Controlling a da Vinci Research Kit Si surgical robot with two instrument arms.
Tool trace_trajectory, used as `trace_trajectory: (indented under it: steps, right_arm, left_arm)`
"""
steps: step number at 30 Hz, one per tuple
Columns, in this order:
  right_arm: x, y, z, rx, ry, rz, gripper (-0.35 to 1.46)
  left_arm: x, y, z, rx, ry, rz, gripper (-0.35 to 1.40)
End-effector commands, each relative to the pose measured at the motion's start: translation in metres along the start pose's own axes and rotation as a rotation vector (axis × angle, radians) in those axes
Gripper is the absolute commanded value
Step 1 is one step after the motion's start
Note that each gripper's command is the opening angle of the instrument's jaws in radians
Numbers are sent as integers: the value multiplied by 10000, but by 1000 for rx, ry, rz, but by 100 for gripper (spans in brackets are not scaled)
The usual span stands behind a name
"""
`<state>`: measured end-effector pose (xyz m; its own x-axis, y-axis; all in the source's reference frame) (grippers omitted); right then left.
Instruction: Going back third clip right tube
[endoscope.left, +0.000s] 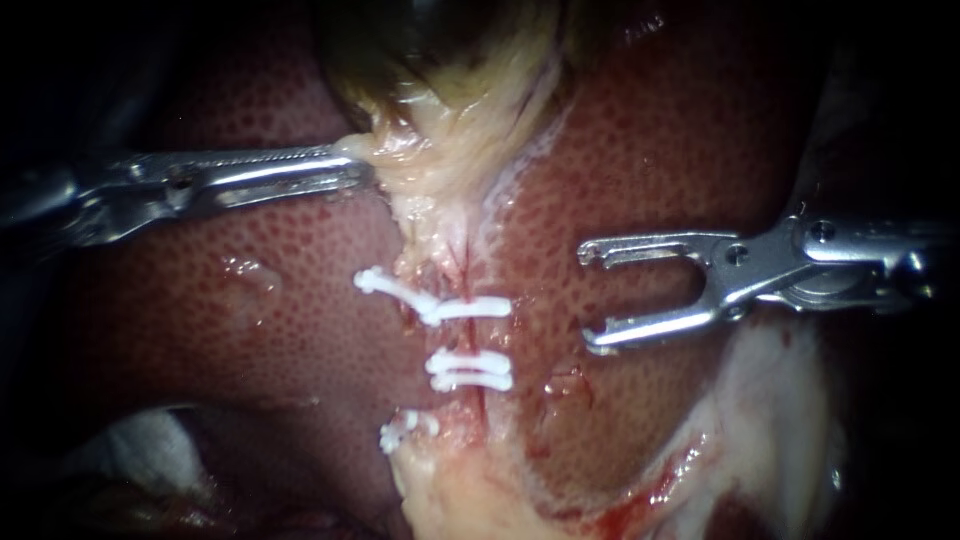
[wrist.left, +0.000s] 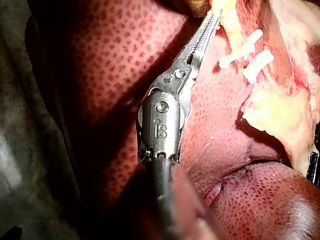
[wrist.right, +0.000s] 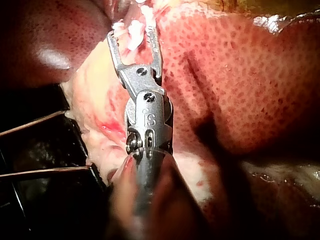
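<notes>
— Where does our light fall in the endoscope view?
— On the middle of the liver (endoscope.left: 250, 290). The pale tissue (endoscope.left: 450, 140) and the white clips (endoscope.left: 440, 308) shine brightest, and we lose the liver's outer edges to black.
— Any glare?
— Small wet glints on the liver near the clips. The steel of our right instrument (endoscope.left: 588, 298) gleams. Our left instrument (endoscope.left: 355, 170) is duller, its shaft fading into the dark.
— And our wrist views?
— Brighter overall. In each, our instrument throws a deep shadow on the liver beside its shaft, and a glossy highlight sits on a rounded lobe.
</notes>
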<state>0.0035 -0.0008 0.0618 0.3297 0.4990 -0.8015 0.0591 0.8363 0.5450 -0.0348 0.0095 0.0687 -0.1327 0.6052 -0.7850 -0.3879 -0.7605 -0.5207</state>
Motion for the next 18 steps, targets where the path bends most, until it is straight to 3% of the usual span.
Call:
trace_trajectory:
  steps: [1,8,18]
  right_arm:
    - [0,0,0,0,0,0,50]
    - [0,0,-1,0,0,0,50]
    - [0,0,-1,0,0,0,50]
  left_arm:
    - [1,1,4,-2,-1,0,-35]
    - [2,2,15,-11,-3,2,-35]
    - [0,4,14,-19,-2,4,-35]
